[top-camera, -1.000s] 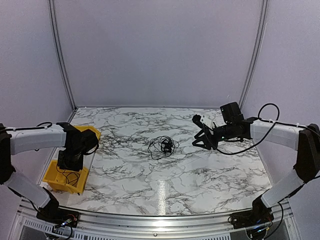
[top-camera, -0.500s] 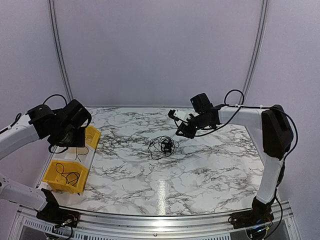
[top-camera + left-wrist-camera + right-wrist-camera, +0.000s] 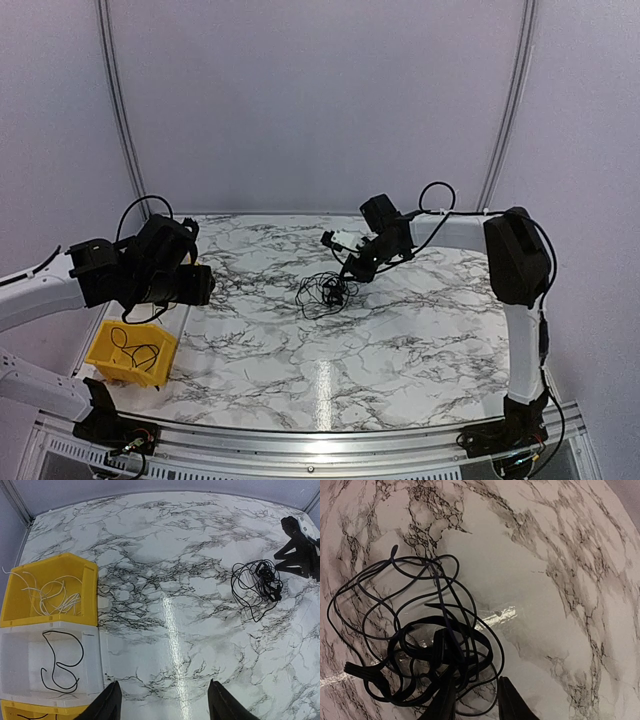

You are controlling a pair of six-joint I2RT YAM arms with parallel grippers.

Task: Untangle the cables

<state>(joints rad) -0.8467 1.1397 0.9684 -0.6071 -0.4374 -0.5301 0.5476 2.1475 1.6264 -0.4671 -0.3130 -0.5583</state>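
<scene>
The cables (image 3: 325, 292) lie as a small black bunch of thin looped wires on the marble table, near the middle. In the left wrist view the cables (image 3: 257, 582) sit far off at the right. My right gripper (image 3: 350, 268) hangs just behind and right of the bunch. In its wrist view the right gripper (image 3: 476, 700) has its jaws narrowly open at the edge of the cables (image 3: 420, 645). Loose loops run under the gap and the left finger overlaps the bunch. My left gripper (image 3: 165, 705) is wide open over bare marble and holds nothing. From above, my left gripper (image 3: 195, 285) hovers beside the bins.
A yellow bin (image 3: 75, 560) holding thin white wires sits at the table's left edge. In front of it is a white bin (image 3: 15, 650) with one black cable. A nearer yellow bin (image 3: 100, 352) also holds a black wire. Purple walls enclose the table.
My left arm rose from the bins and swung toward the table, its jaws opening wide. My right arm swept left from the right side to the cable bunch, its jaws narrowing.
</scene>
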